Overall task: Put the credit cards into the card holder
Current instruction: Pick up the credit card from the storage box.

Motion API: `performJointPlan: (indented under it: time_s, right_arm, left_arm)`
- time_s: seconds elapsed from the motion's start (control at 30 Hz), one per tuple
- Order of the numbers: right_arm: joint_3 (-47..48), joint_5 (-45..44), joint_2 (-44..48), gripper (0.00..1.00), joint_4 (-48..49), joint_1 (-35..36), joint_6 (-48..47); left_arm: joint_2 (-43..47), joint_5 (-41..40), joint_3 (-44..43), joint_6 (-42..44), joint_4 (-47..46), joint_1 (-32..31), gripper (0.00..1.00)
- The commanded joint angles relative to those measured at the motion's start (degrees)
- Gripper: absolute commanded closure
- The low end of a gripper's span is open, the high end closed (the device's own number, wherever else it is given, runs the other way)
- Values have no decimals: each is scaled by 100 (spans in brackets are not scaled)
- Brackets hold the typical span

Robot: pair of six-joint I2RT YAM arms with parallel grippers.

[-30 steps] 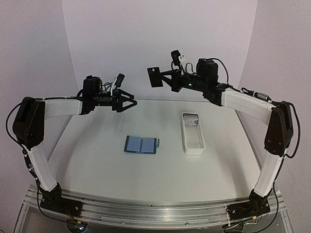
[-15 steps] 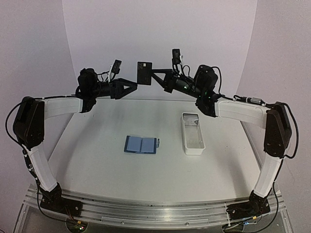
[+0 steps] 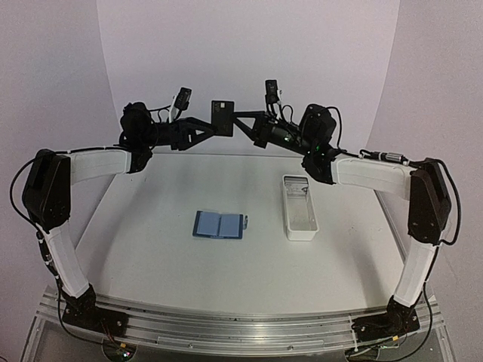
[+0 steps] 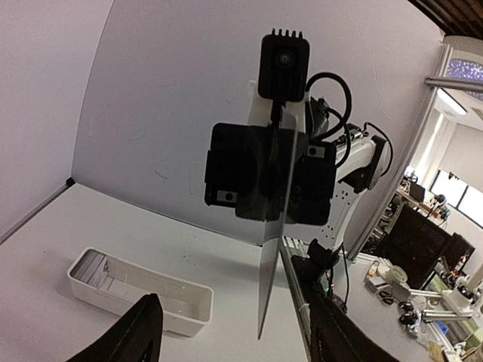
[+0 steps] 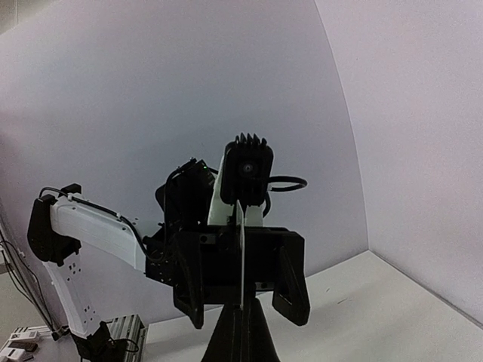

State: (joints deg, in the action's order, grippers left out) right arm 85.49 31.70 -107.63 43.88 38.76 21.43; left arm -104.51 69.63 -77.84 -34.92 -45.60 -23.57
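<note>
Your right tool [image 3: 235, 119] is clamped shut on one edge of a dark credit card [image 3: 223, 113], holding it upright in the air. Facing it, your left tool [image 3: 213, 127] has its fingers apart, with the card's free side standing between them. Far below both tools, the blue card holder [image 3: 219, 225] lies open on the surface [image 3: 151, 249], and a white tray [image 3: 303, 233] sits beneath your right tool

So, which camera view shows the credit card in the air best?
The top external view: the credit card shows its whole dark face, held by the right end effector. The left wrist view shows it nearly edge-on; the right wrist view shows only its thin edge.
</note>
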Motion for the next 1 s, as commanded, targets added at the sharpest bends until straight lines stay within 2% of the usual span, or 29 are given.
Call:
performJointPlan:
  time_s: [0.0,0.1,0.17,0.23,0.3,0.4,0.5,0.53,0.7,0.8,0.87,0.9,0.93,0.97]
  right_arm:
    - [118,166,-213,100,191,85,137]
    - [70,151,-242,100,191,79,121]
    - [91,136,-281,100,191,79,118]
    - [134,134,-306,100,187,79,87]
    - [176,162,-323,100,191,79,72]
    - [236,341,-390,100,147,79,60]
    - [320,482,-510,79,113,81,130]
    - [376,494,-558,77,101,80,175]
    - [416,419,-629,85,70,82,137]
    - [473,441,-653,100,33,81,141]
    - [473,397,-647,100,5,79,167]
    - [424,320,-638,100,-35,81,234]
    - [376,242,-619,100,-63,73,284]
    - [291,42,-568,100,-160,44,393]
  left_arm:
    - [-60,-12,-345,-291,-396,-16,43]
    - [-56,79,-339,-363,-481,-39,53]
    - [-29,156,-263,-367,-475,-59,78]
    - [9,170,-184,-355,-437,-60,92]
    - [47,209,-147,-319,-404,-56,100]
    - [58,278,-143,-290,-350,-62,100]
    - [62,348,-111,-240,-314,-62,100]
    - [62,351,-101,-236,-319,-60,100]
    - [71,315,-91,-226,-313,-75,100]
    - [71,333,-98,-153,-196,-99,100]
    - [63,356,-116,-57,-21,-104,100]
    - [68,321,-124,14,220,-99,94]
    - [77,281,-132,195,421,-87,75]
    - [100,174,-116,445,934,-62,52]
